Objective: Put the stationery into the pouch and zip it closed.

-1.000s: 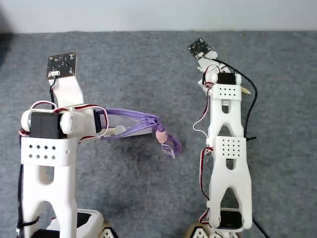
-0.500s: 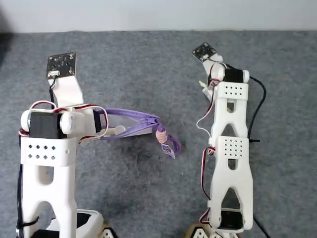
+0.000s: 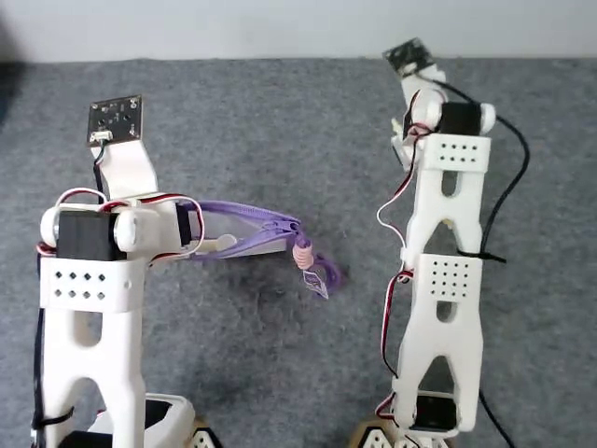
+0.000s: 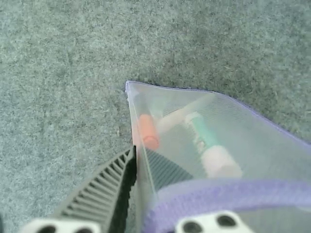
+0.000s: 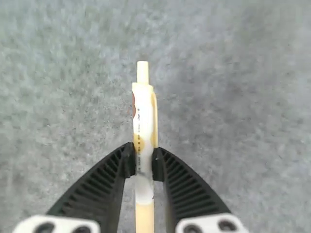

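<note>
A purple-edged mesh pouch [image 3: 250,231] hangs from my left gripper [image 3: 220,245], a little above the grey carpet. In the left wrist view my left gripper [image 4: 138,161] is shut on the pouch [image 4: 218,145] at its purple rim. Through the mesh I see an orange-tipped item [image 4: 147,131] and a green-and-white one [image 4: 206,145]. A pink zipper pull [image 3: 303,252] and a purple tag [image 3: 323,277] dangle from the pouch's end nearest the right arm. My right gripper [image 5: 144,162] is shut on a cream pen [image 5: 144,121], held lengthwise above the carpet.
Grey carpet [image 3: 270,121] covers the table up to a pale wall strip [image 3: 280,28] at the far edge. The right arm [image 3: 446,280] stretches toward that far edge, well apart from the pouch. Open carpet lies between the two arms.
The right arm has swung away from the pouch, toward the far edge and to the right. The left arm and the pouch have stayed still.
</note>
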Robot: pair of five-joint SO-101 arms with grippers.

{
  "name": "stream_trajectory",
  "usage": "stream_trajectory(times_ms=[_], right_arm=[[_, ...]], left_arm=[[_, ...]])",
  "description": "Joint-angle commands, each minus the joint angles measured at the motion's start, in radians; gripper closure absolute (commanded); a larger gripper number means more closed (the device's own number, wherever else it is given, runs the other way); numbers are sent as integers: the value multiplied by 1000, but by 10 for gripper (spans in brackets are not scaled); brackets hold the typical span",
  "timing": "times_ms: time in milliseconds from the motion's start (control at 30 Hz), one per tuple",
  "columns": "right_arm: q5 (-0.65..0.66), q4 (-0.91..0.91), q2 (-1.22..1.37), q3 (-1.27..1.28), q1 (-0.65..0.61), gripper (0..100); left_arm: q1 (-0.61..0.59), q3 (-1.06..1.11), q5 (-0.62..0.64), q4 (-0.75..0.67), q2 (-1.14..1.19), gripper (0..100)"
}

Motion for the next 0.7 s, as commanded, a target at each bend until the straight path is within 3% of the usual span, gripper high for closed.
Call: stream_trajectory(times_ms=[0,433,667], right_arm=[[-54,50,-217,97,2,991],[-358,42,-1086,1043,-107,991],[-539,19,-1483,1263,-255,991]], left_arm=[[8,1,5,-29,12,988],[29,1,3,-43,14,988],[120,1,5,-43,14,988]])
